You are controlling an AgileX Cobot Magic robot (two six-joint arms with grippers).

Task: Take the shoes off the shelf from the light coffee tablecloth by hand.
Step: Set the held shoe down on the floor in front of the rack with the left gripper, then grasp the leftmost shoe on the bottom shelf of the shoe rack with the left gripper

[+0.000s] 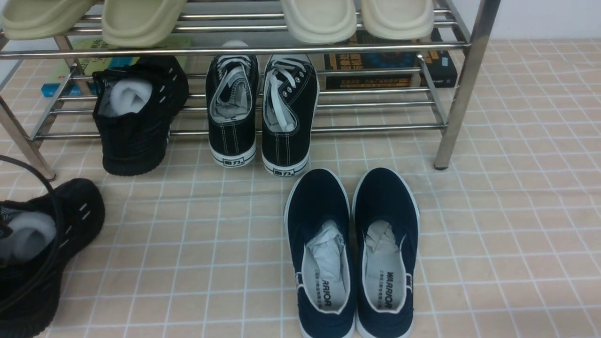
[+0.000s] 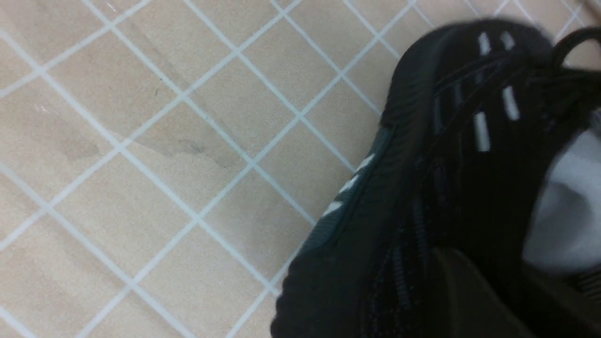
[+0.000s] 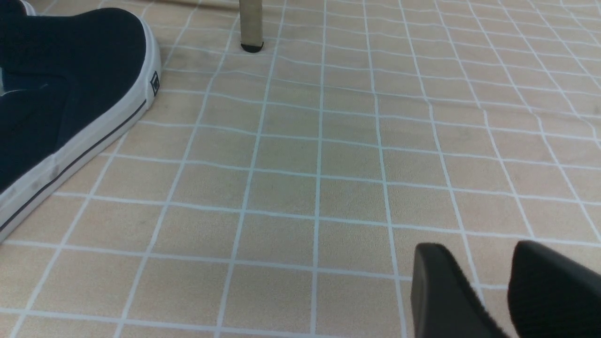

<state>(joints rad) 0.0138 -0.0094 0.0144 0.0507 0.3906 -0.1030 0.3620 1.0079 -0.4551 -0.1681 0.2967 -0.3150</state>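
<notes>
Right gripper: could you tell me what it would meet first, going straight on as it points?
Probably the bare tablecloth; nothing stands before its open fingers, though depth is unclear.

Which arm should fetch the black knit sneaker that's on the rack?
Left, I'd say. That sneaker sits at the left end of the rack, and the left gripper is nearby, at its mate. The right gripper hangs over cloth beyond the navy slip-ons.

One black knit sneaker (image 1: 141, 141) rests on the rack's (image 1: 375, 128) lower tier, beside black canvas lace-ups (image 1: 233, 134).
</notes>
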